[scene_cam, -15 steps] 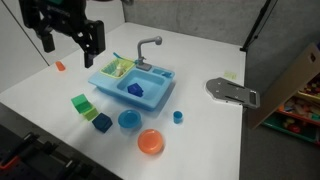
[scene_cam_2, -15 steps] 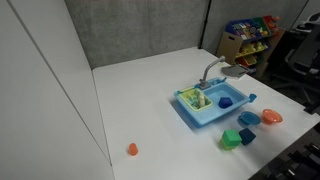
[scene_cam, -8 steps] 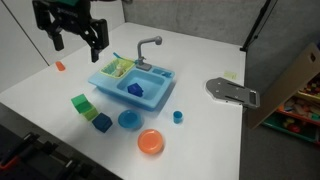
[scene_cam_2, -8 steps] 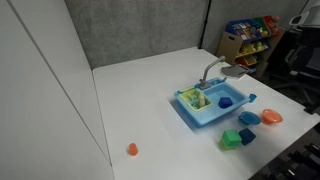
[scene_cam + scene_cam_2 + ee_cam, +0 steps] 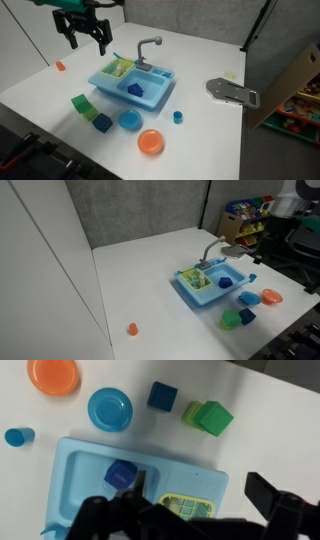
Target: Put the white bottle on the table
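Hanging spread and empty at upper left over the sink [image 5: 158, 84], the gripper [image 5: 87, 44] risks pinching the wrong thing, though I can pick out the white bottle in the dish rack.

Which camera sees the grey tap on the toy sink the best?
An exterior view shows the tap best: its whole post and curved spout stand out, with nothing in front. In an exterior view from farther off, it looks smaller and harder to make out. The wrist view does not show it.
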{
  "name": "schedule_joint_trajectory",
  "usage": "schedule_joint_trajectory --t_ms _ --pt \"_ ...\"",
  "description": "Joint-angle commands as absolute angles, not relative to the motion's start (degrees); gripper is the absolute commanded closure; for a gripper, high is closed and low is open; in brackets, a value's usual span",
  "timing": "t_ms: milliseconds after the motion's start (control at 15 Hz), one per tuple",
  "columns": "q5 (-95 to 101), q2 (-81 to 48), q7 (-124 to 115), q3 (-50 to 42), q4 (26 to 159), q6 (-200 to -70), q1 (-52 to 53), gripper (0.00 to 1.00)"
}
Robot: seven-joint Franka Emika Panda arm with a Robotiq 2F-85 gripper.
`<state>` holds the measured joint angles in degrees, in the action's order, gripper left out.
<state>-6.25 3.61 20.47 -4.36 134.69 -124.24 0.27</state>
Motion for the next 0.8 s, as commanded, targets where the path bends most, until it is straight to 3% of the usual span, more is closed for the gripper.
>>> schedule_joint_trajectory --t_ms 0,733 --pt "-5.4 -2.4 15.0 -2.2 129.7 -128.2 0.4 0.00" --pt "-0.5 -19.1 2.4 0.1 120.9 -139.2 2.1 0.00"
